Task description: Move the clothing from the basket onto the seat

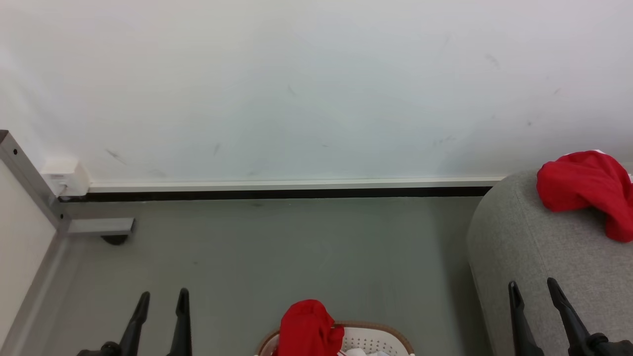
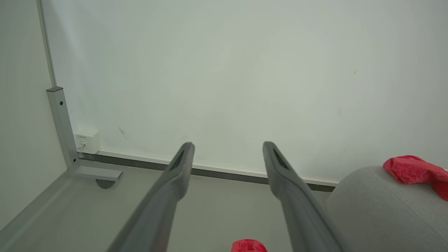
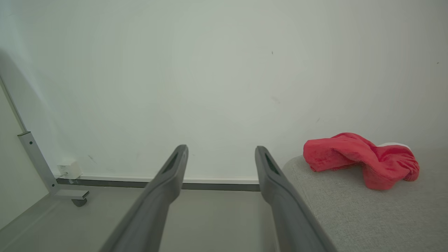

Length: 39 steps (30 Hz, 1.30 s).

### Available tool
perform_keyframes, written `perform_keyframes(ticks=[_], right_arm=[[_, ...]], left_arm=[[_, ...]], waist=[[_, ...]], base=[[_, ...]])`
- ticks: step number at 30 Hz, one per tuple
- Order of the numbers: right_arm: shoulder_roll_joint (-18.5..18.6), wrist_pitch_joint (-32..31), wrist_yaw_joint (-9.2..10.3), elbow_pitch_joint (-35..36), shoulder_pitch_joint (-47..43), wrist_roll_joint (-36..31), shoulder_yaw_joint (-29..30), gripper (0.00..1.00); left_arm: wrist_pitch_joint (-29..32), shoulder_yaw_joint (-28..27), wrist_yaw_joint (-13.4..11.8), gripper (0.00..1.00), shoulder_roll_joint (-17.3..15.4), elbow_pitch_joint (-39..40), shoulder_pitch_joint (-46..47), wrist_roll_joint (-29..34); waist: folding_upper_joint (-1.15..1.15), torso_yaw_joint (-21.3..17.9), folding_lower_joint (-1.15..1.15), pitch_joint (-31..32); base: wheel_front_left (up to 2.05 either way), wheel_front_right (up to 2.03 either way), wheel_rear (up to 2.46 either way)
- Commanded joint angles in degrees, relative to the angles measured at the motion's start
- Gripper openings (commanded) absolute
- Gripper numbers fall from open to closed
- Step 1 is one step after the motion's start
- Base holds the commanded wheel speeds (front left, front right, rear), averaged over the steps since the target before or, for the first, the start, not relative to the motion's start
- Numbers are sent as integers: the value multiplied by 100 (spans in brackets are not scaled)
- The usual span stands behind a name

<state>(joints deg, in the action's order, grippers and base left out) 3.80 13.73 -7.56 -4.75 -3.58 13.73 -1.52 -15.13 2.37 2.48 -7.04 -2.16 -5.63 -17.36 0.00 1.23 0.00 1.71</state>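
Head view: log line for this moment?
left gripper: open, empty | right gripper: open, empty | seat: red garment | basket: second red garment, not yet moved

Scuffed white wall (image 1: 296, 89), pale skirting (image 1: 296, 185) over a dark strip, smooth grey floor (image 1: 277, 257), metal frame post (image 1: 29, 183) at left, small white wall box (image 1: 64, 178) beside it

The basket (image 1: 390, 330) sits on the floor (image 1: 296, 247) just before us, between our left gripper (image 1: 164, 292) and right gripper (image 1: 532, 282). A garment (image 1: 309, 326) hangs over its left rim. The seat (image 1: 524, 257) stands to our right, apart from the basket, reaching back toward the wall (image 1: 296, 89). A second garment (image 1: 583, 190) lies on the seat's far part. At far left a frame (image 1: 29, 183) stands by the wall, a socket box (image 1: 64, 178) beside it.
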Motion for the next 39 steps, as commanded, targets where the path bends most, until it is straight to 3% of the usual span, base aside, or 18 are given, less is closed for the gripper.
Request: perform_keyframes(ticks=[1, 10, 29, 39], right_arm=[[-1, 60, 14, -38, -9, -38, 0, 100], [-68, 104, 15, -166, 199, -190, -49, 100], [-90, 129, 15, -262, 255, -197, -149, 100], [-89, 131, 15, -225, 452, -250, -118, 100]], left_arm=[[-3, -38, 39, 100, 26, -41, -62, 118], [-3, -241, 262, 100, 208, -125, 34, 363], [-3, -423, 439, 100, 357, -229, 103, 559], [-2, -281, 487, 100, 348, -255, 248, 648]], waist=[[0, -19, 0, -10], [0, -81, 0, -36], [0, -116, 0, -72], [0, -463, 0, -464]], base=[[0, 0, 0], [0, 0, 0], [0, 0, 0], [0, 0, 0]])
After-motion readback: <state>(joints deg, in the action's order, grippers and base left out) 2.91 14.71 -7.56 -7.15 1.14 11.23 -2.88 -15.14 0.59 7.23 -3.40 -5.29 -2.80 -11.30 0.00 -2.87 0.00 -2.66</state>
